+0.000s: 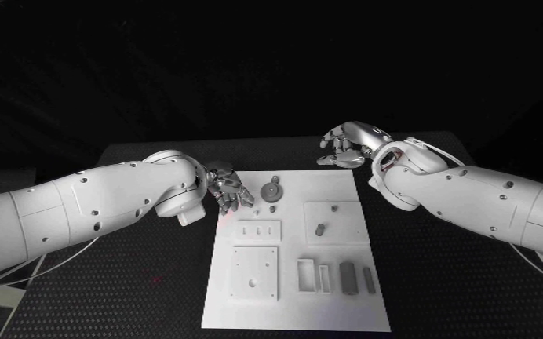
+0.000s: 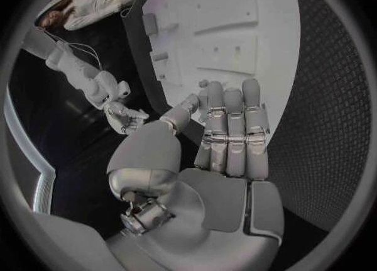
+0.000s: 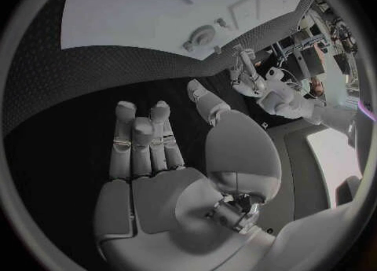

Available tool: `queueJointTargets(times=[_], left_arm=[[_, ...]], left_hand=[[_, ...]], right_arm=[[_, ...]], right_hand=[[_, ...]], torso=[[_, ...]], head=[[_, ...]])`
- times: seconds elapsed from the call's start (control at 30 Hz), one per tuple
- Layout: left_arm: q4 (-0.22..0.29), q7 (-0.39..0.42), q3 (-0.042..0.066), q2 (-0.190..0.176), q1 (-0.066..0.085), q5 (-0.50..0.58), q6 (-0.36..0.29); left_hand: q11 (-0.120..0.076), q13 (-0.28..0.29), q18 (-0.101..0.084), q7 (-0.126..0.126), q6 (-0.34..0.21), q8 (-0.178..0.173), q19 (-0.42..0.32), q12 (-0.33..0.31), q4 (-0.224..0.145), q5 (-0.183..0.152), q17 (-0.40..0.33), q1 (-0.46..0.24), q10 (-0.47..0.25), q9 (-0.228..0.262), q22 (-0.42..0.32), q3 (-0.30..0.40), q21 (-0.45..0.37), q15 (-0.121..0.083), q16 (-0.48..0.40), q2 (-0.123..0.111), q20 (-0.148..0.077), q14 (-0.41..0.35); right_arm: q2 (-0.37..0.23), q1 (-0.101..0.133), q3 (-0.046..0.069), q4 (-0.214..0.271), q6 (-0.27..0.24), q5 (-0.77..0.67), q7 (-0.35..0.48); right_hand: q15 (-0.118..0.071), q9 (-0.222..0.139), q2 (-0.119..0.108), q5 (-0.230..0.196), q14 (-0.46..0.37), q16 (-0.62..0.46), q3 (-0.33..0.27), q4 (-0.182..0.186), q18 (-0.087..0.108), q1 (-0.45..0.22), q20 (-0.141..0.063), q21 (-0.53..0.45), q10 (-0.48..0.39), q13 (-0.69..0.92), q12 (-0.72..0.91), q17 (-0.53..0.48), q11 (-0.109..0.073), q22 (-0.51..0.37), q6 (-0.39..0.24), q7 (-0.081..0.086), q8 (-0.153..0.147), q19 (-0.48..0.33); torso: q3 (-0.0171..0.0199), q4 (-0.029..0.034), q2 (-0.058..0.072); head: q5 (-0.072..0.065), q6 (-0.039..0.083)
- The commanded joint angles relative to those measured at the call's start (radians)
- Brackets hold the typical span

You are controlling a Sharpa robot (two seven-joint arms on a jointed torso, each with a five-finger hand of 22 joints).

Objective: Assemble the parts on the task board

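1. Currently the left hand holds a small part and the right hand is empty. Left hand (image 1: 230, 189) hovers at the far-left corner of the task board (image 1: 340, 308), fingers extended and held together, a small part between thumb and fingers. Right hand (image 1: 350, 143) sits over the black surface (image 1: 441, 276) just beyond the board's far-right corner, fingers loosely spread, holding nothing.
2. The other parts are all on the board: round gear-like part (image 1: 271, 191) near the far edge, just beside the left hand; small peg (image 1: 319, 230) on the raised square plate; two dark bars (image 1: 348, 278) at the near right.
3. Risk: a left-hand reach for the gear could clip it with the fingertips and skid it away, since it lies flat and low.
4. Risk: small parts invite a weak pinch, so a drop or tilt at insertion is likely.
5. Risk: pressing down off-centre could shift the whole board.
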Motion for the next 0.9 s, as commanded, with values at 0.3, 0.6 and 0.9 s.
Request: queueJointTargets(times=[0.3,0.6,0.9], left_arm=[[0.061,-0.093,-0.012,-0.017,-0.008,-0.04,0.058],[0.074,-0.124,-0.016,-0.007,-0.018,-0.055,0.037],[0.083,-0.135,-0.019,0.008,-0.03,-0.061,0.016]], left_hand=[[-0.013,0.018,0.02,-0.035,0.041,0.009,0.01,0.025,-0.004,0.004,0.007,-0.008,0.008,0.022,0.022,-0.003,0.019,-0.013,0.03,0.004,-0.01,0.012],[-0.022,0.055,0.021,-0.042,0.044,0.018,0.016,0.073,-0.001,0.004,0.01,-0.022,0.004,0.067,0.067,-0.004,0.044,-0.023,0.084,0.014,-0.02,0.011],[-0.026,0.081,0.021,-0.045,0.04,0.019,0.017,0.109,-0.001,0.004,0.006,-0.027,-0.006,0.101,0.098,0.0,0.058,-0.029,0.122,0.016,-0.026,0.005]], right_arm=[[0.0,0.0,0.008,-0.015,-0.009,0.061,0.037],[0.002,0.0,0.01,-0.016,-0.002,0.061,0.038],[0.003,0.0,0.01,-0.014,0.004,0.062,0.037]], right_hand=[[-0.003,0.001,0.019,0.003,0.001,0.002,-0.01,-0.006,0.016,0.001,0.0,0.001,0.001,-0.003,0.007,0.0,-0.001,0.015,-0.026,0.031,0.005,-0.003],[-0.003,0.0,0.022,0.003,0.001,0.002,-0.013,-0.01,0.016,0.001,0.001,0.0,0.0,-0.004,0.007,0.0,-0.001,0.015,-0.026,0.031,0.005,-0.004],[-0.003,0.0,0.023,0.003,0.001,0.002,-0.014,-0.011,0.016,0.0,0.001,0.0,0.0,-0.005,0.007,0.0,-0.001,0.015,-0.027,0.031,0.005,-0.004]], torso=[[-0.0007,0.0017,0.0],[-0.0002,0.0003,0.0],[-0.0002,-0.0003,0.001]], head=[[-0.003,-0.005],[-0.002,-0.011],[-0.005,-0.012]])
